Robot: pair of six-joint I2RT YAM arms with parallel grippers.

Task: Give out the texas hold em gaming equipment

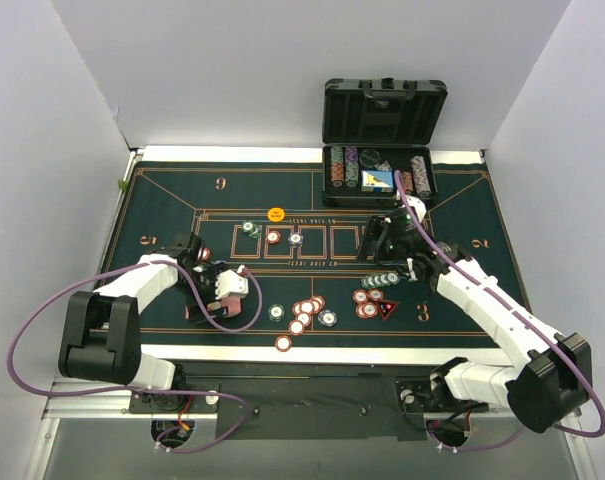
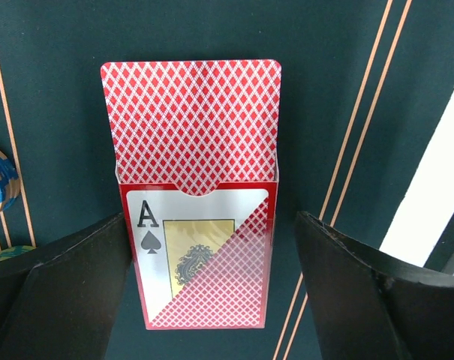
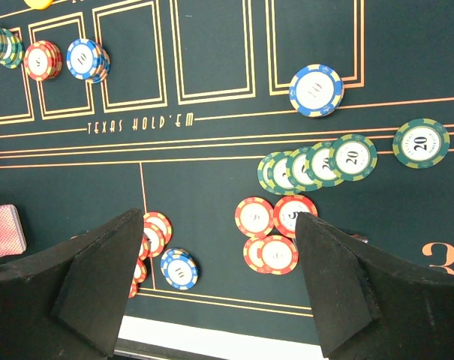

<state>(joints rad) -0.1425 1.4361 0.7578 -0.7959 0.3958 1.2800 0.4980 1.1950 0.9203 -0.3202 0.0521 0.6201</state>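
- Left side of the worktop (image 1: pixel 382 353): left gripper (image 2: pixel 211 219) hangs over the card box (image 2: pixel 204 255). Its jaws are spread wide, one along each long side. A gap shows on the right, so nothing is clamped.
- The box lies flat on the felt mat (image 2: pixel 324 75), ace-of-spades face up. Its long axis runs straight away from the wrist, roughly parallel to the mat's near edge, with the open mouth pointing toward mat centre. My read: the straddle is lined up for a pinch across the narrow width.
- Red-backed cards (image 2: pixel 190 120) stick partly out of the mouth on the same axis as the box. That probably makes them easier to draw off for dealing.
- Centre: red chips (image 1: pixel 304 310) are bunched toward the near edge. Small stacks (image 1: pixel 273 237) sit by the printed boxes, with the orange button (image 1: pixel 275 213) beyond them.
- Right: right gripper (image 3: pixel 219 217) is up off the felt, jaws apart, holding nothing. Below it are a fanned row of green chips (image 3: pixel 317 161) and a red cluster (image 3: pixel 275 225) beside the printed 3.
- Back right: black case (image 1: pixel 384 110) stands open with racked chips (image 1: pixel 350 167) inside, so I'd say there is more to hand out.
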